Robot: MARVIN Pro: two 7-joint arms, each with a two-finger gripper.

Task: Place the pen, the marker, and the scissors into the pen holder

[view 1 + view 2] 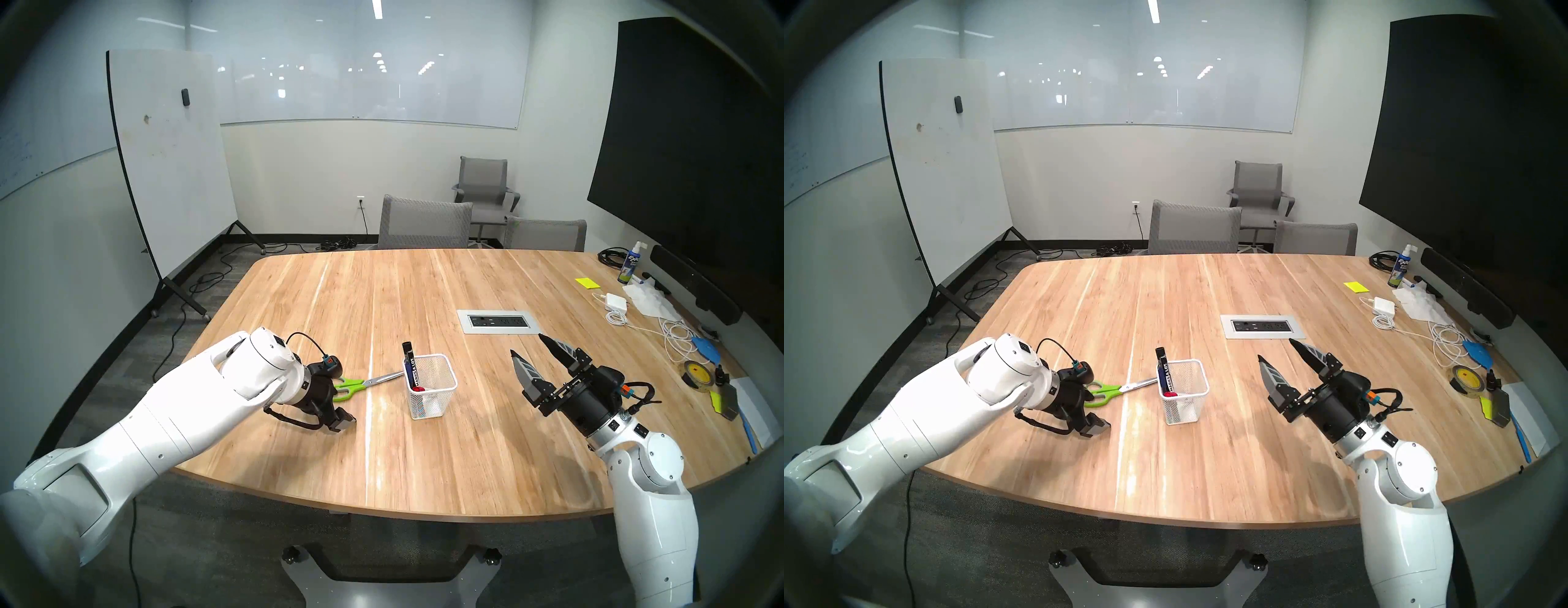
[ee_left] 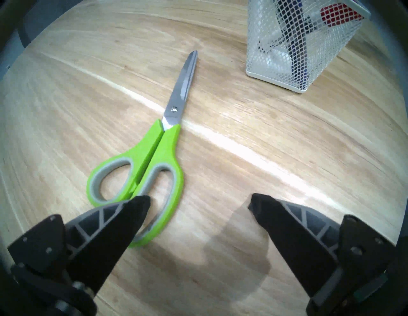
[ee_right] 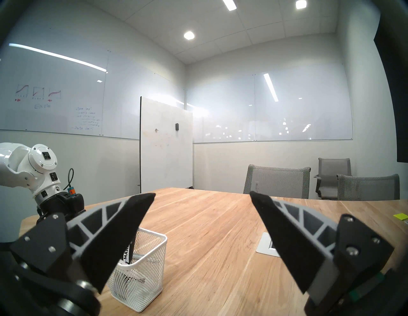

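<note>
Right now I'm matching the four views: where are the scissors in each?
Head left: scissors left of centre, blades toward the holder.
Head right: scissors left of centre.
Left wrist: scissors centre, above the left gripper.
Right wrist: not in it.
Shared landmark: the holder.

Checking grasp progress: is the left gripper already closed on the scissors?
No, the left gripper stands open above the scissors, which lie flat on the table.

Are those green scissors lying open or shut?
Shut. The scissors lie flat on the table, both blades together as one point, handles side by side.
</note>
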